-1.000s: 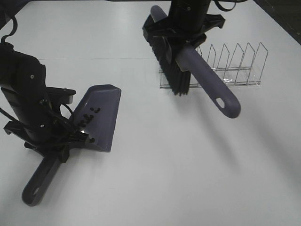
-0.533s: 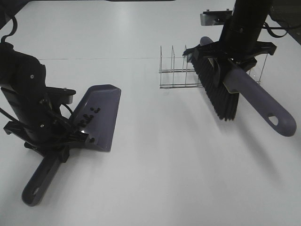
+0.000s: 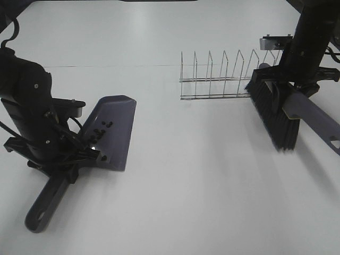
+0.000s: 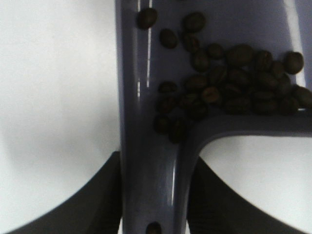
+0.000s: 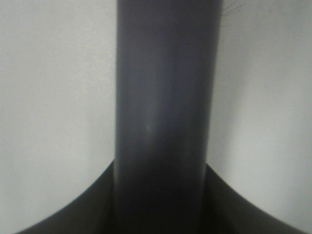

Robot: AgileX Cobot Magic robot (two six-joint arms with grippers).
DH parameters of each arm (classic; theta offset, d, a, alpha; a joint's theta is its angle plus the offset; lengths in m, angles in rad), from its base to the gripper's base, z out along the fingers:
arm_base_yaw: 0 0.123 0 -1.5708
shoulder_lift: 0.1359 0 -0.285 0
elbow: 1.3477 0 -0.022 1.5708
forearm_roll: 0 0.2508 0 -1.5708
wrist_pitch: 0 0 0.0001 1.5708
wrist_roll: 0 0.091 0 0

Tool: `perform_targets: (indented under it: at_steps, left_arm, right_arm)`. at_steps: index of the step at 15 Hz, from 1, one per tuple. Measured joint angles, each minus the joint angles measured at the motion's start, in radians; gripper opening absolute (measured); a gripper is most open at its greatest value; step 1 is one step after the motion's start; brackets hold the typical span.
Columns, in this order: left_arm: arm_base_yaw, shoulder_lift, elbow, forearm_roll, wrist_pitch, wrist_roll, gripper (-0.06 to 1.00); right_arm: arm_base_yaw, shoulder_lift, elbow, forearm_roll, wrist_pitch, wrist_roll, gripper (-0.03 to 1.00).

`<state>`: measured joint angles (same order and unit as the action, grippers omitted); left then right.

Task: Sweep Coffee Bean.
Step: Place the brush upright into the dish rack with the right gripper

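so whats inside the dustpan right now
A heap of coffee beans lies against the back wall of the dustpan, where the handle joins, with a few strays farther out. The high view shows only a handful; the left arm covers the rear corner.

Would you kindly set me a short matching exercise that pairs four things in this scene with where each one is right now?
Things:
1. coffee beans
2. dustpan
3. brush
4. wire rack

Places:
A. gripped by the right hand, at the right of the high view
B. standing on the table, held by nothing
C. heaped inside the dustpan, near its handle
D. gripped at its handle by the left hand

Pairs: 1-C, 2-D, 3-A, 4-B.
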<state>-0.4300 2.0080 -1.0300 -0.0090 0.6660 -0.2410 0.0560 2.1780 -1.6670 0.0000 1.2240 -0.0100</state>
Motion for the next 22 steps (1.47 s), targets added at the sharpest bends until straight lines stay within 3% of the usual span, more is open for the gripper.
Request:
perform_targets:
  at_steps: [17,22]
  left_arm:
    - [0.000,0.000,-0.003,-0.012,0.022,-0.003,0.32]
    - [0.000,0.000,-0.003,-0.013,0.024,-0.003,0.32]
  right_arm:
    - [0.033,0.010,0.000,0.046,-0.012,-0.018,0.33]
    - [0.033,0.084,-0.151,0.046,-0.001,-0.007,0.33]
